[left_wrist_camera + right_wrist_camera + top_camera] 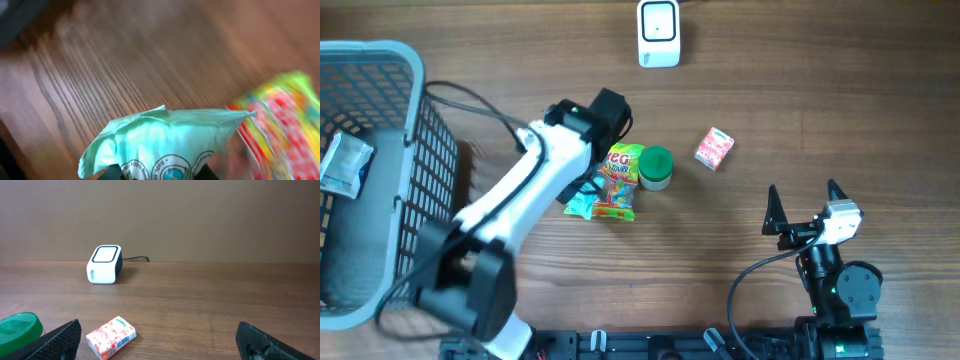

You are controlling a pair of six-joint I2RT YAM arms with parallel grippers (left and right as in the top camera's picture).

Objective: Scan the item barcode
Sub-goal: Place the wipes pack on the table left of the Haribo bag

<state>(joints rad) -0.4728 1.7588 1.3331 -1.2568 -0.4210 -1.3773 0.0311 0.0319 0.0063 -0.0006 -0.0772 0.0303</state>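
A teal packet (pixel 170 135) fills the lower part of the blurred left wrist view, with my left gripper (pixel 159 174) shut on its lower end and a dark finger on each side. Seen from overhead, the left gripper (pixel 592 190) holds the teal packet (pixel 581 206) above the table, beside a colourful candy bag (pixel 620 180). The white barcode scanner (pixel 658 33) stands at the table's far edge. My right gripper (pixel 804 205) is open near the front right with nothing between its fingers, facing the scanner (pixel 104 264).
A pink tissue pack (pixel 714 149) and a green-lidded jar (pixel 655 167) lie between the two arms. A grey mesh basket (pixel 410 120) at the left holds a white packet (pixel 342 165). The left arm's cable trails past the basket.
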